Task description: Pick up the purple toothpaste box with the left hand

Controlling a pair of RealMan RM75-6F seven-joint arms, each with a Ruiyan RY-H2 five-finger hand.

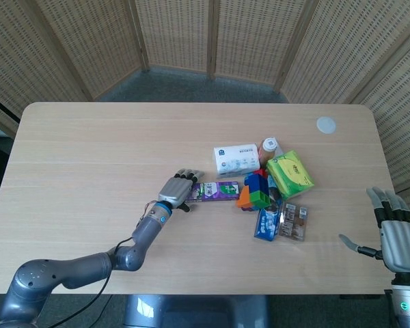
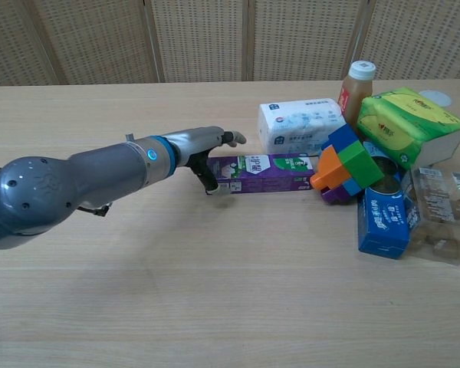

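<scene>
Left hand: fingers apart, holding nothing, poised over the box's left end, where I judge a grasp has room. Box: flat on table, right end against blocks. Right hand: spread, empty, well right of box.

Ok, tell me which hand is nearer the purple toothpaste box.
Left. The left hand is open over the left end of the purple toothpaste box; the right hand hovers open far off at the table's right edge.
</scene>
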